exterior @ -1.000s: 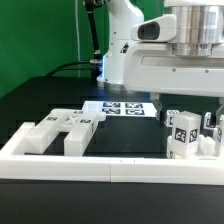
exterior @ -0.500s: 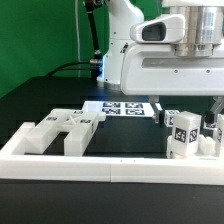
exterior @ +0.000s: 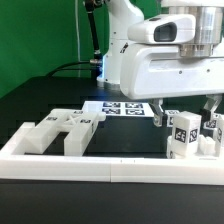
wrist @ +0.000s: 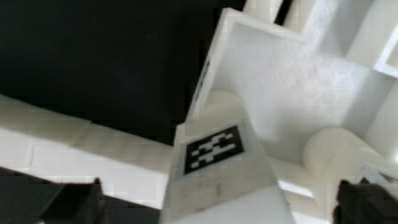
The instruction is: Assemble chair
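Note:
Chair pieces lie in two groups. At the exterior view's right stands an upright white block (exterior: pixel 184 133) with square tags, and another tagged piece (exterior: pixel 214 130) stands just behind it. My gripper (exterior: pixel 183 116) hangs over this block, open, with one dark finger on each side of its top. In the wrist view the same tagged block (wrist: pixel 215 148) fills the middle, and the gripper (wrist: pixel 217 206) straddles it with its dark fingertips (wrist: pixel 68 200) wide apart and not pressing on it. More white chair pieces (exterior: pixel 60 130) lie at the exterior view's left.
The marker board (exterior: pixel 122 107) lies flat behind the pieces on the black table. A long low white border rail (exterior: pixel 100 165) runs along the front. The robot's white base (exterior: pixel 125 45) and a cable stand at the back before a green curtain.
The gripper has turned in place, and its fingers still flank the top of the upright block. The pieces have not moved.

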`<action>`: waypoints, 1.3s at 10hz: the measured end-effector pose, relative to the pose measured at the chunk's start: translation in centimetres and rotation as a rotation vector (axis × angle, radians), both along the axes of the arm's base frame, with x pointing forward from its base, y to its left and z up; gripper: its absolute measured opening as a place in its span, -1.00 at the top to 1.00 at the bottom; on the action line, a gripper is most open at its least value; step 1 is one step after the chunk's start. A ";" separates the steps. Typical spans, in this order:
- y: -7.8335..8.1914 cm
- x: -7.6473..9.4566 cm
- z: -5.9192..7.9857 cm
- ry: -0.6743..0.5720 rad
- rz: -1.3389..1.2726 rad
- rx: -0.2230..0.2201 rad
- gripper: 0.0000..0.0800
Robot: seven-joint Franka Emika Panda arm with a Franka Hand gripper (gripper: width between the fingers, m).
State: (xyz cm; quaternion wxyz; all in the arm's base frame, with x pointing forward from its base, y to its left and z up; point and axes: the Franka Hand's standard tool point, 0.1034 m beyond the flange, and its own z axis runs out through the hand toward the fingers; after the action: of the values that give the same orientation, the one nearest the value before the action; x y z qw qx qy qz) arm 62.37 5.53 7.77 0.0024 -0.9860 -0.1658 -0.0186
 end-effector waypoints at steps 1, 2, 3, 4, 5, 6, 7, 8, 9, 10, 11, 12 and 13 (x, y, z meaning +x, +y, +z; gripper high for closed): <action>0.0 0.0 0.0 0.000 -0.009 0.001 -0.59; 0.0 0.0 0.0 0.000 -0.026 0.001 -0.14; 0.0 0.0 0.0 0.000 -0.027 0.001 0.28; 0.0 0.0 0.0 0.001 -0.067 0.003 0.28; 0.0 0.0 0.0 0.003 -0.162 0.009 0.28; 0.0 0.0 0.0 0.004 -0.243 0.012 0.28; 0.0 -0.1 -0.1 0.005 -0.322 0.016 0.28; 0.0 -0.1 -0.1 0.006 -0.426 0.021 0.28; 0.2 -0.1 -0.1 0.008 -0.520 0.024 0.28; 0.3 -0.1 -0.1 0.009 -0.589 0.027 0.27; 0.4 -0.1 -0.1 0.008 -0.689 0.035 0.27; 0.5 -0.1 -0.1 0.007 -0.781 0.044 0.27; 0.7 -0.1 -0.2 0.008 -0.908 0.050 0.27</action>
State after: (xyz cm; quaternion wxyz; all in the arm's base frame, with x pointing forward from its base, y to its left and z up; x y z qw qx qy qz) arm 62.27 6.18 7.62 0.0186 -0.9585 0.2839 -0.0180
